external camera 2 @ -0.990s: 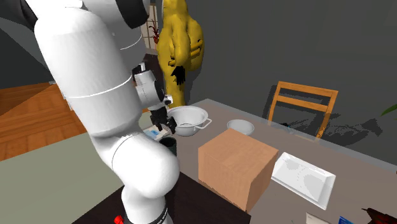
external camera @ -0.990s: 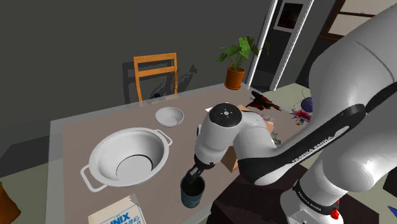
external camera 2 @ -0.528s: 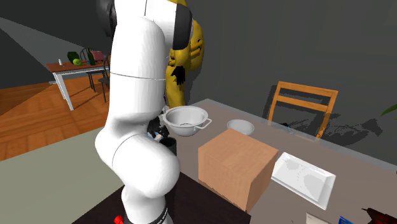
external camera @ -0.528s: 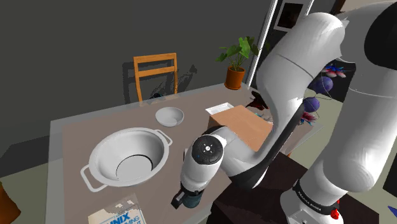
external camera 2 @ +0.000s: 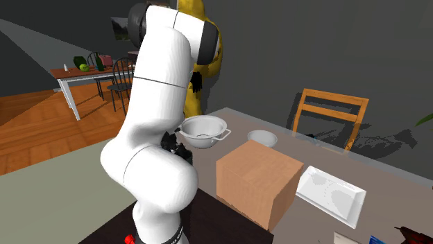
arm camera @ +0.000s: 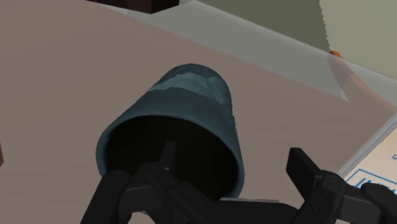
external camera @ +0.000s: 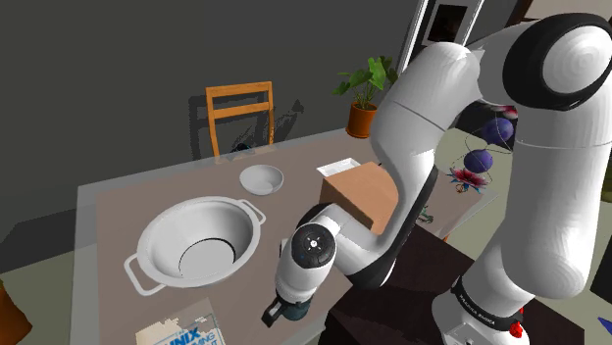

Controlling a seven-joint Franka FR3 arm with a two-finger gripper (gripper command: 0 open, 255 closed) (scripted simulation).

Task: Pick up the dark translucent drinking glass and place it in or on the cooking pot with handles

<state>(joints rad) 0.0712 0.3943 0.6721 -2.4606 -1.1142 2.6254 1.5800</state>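
Straddling the glass (arm camera: 191, 108) rim, gripper (arm camera: 233, 156) fingers apart, one seemingly inside; I close squarely on the wall, then lift toward the pot (external camera: 165, 235).

Dark grey wall (external camera: 118, 59) running behind; wooden chair (external camera: 238, 116) sitting at table's (external camera: 106, 201) far edge. Potted plant (external camera: 365, 93) standing nr white door frame (external camera: 424, 20). Orange wood floor (external camera 2: 35, 132) lying under side table (external camera 2: 80, 72) w/ dark chairs (external camera 2: 122, 71).

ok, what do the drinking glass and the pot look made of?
Drinking glass: dark teal, matte, with lighter mottled bands on its outer wall. It reads opaque, so glass or glazed ceramic; can't settle.
Pot: plain white, smooth, untextured; material not shown.
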